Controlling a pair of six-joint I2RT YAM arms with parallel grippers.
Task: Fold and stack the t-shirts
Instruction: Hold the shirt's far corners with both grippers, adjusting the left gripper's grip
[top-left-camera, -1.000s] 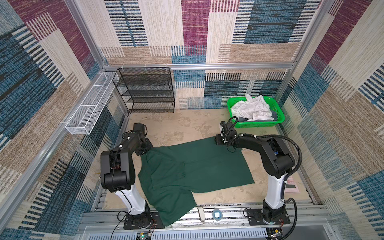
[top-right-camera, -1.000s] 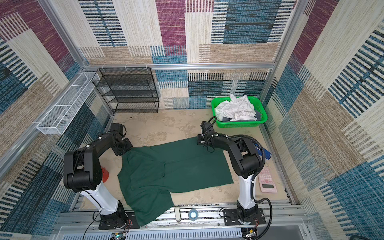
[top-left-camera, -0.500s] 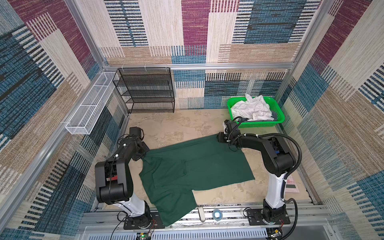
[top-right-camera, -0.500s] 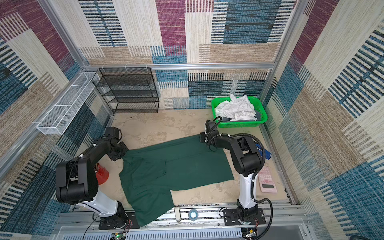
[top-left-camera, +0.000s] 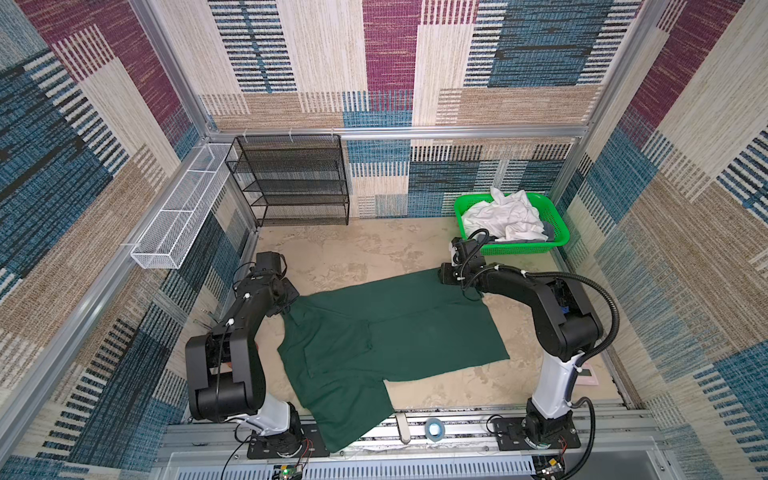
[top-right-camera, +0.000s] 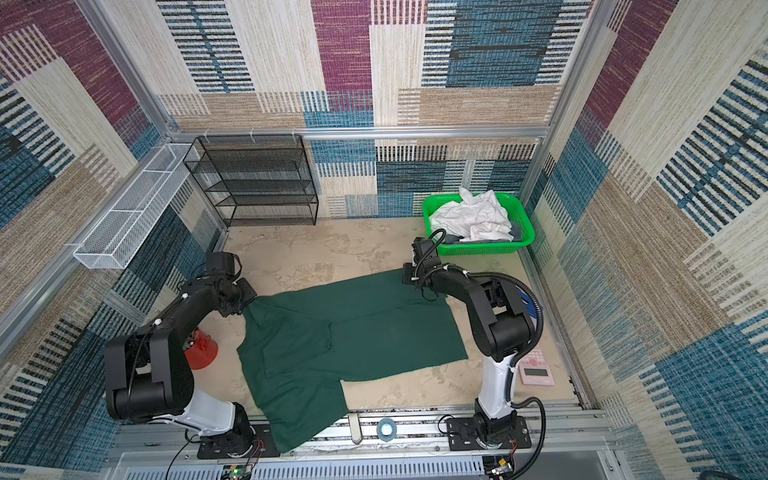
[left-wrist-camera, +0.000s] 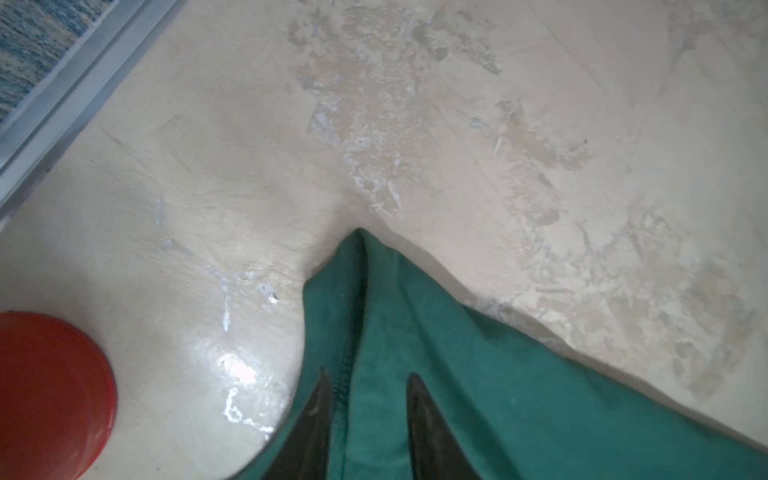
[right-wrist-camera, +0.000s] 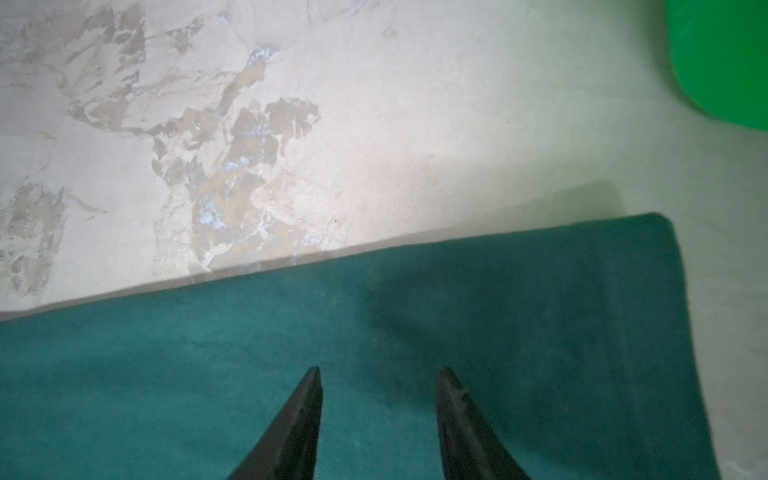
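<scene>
A large dark green t-shirt (top-left-camera: 386, 332) (top-right-camera: 353, 328) lies spread on the table, with one part hanging over the front rail. My left gripper (top-left-camera: 291, 301) (top-right-camera: 245, 303) is at its far left corner. In the left wrist view its jaws (left-wrist-camera: 369, 374) stand apart over the cloth's seam, gripping nothing. My right gripper (top-left-camera: 446, 276) (top-right-camera: 409, 276) hovers over the far right corner, open above flat cloth (right-wrist-camera: 380, 369). White t-shirts (top-left-camera: 505, 218) (top-right-camera: 473, 220) lie crumpled on some grey fabric (top-right-camera: 515, 230) in the basket.
The bright green basket (top-left-camera: 519, 249) (right-wrist-camera: 723, 62) stands at the back right. A black mesh shelf (top-left-camera: 291, 183) and a white wire tray (top-left-camera: 183, 212) stand at the back left. A red object (top-right-camera: 201, 347) (left-wrist-camera: 50, 395) sits by the left arm. Near the front rail are a tape roll (top-left-camera: 432, 428) and a pink device (top-right-camera: 536, 370).
My left gripper has drawn the shirt's corner outward to the left and opened, letting the cloth go. The right gripper drew the far right corner slightly toward the basket, then opened.
</scene>
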